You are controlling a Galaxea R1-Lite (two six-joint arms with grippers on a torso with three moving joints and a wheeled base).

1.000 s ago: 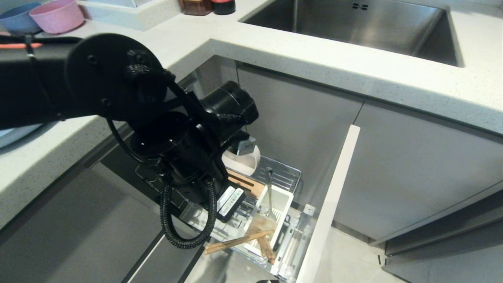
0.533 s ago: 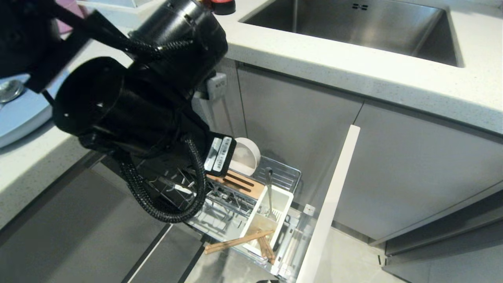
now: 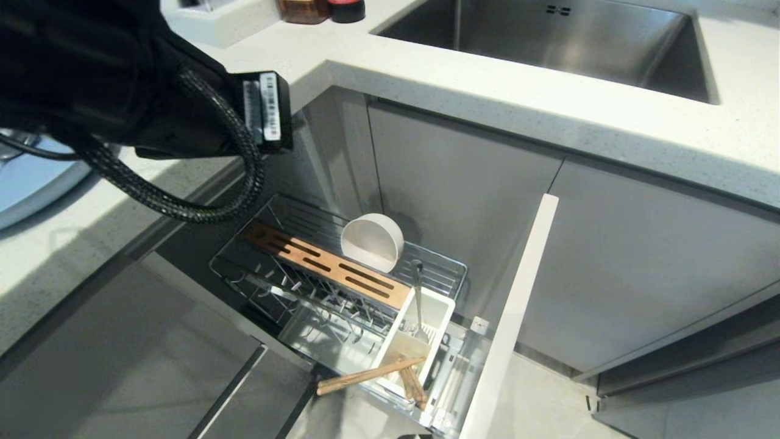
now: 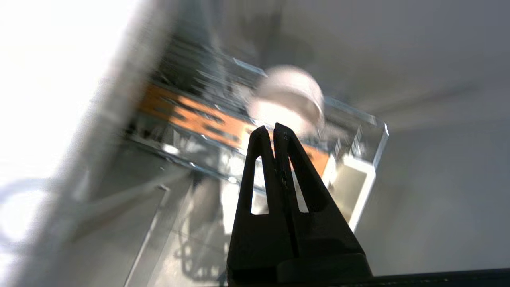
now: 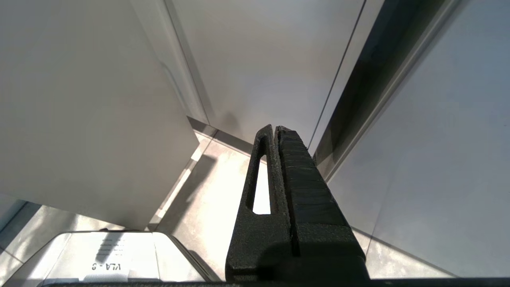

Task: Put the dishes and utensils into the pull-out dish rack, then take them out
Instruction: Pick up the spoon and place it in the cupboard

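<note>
Looking down from the head view, you see the pull-out dish rack (image 3: 341, 286) drawn out of the cabinet below the pale speckled surface (image 3: 548, 116), its grey front panel (image 3: 512, 317) standing edge-on toward you. Your cream-white bowl (image 3: 373, 242) sits on its side at the back of the rack, touching the slotted wooden strip (image 3: 326, 265). Your spoon (image 3: 417, 296) stands handle-up in the white caddy (image 3: 420, 341), and the chopsticks (image 3: 372, 375) lie across the caddy's near end, one tip poking out past the rack's edge. Part of the light-blue plate (image 3: 27, 183) shows on the surface at far left, half hidden by the left arm (image 3: 109, 73), which fills the upper left corner and blocks that part of the surface.

Your left gripper (image 4: 273, 131) hangs above the rack with its fingers (image 4: 257, 159) pressed together, holding nothing; the wrist view is blurred. Your right gripper (image 5: 275, 131) sits parked low beside the cabinet doors, fingers closed and empty.

A steel sink (image 3: 548, 36) is set into the surface at the top. The white label (image 3: 262, 113) on the left arm is too small to read; a tag (image 5: 105, 266) in the right wrist view reads "VLA-9" upside down.
</note>
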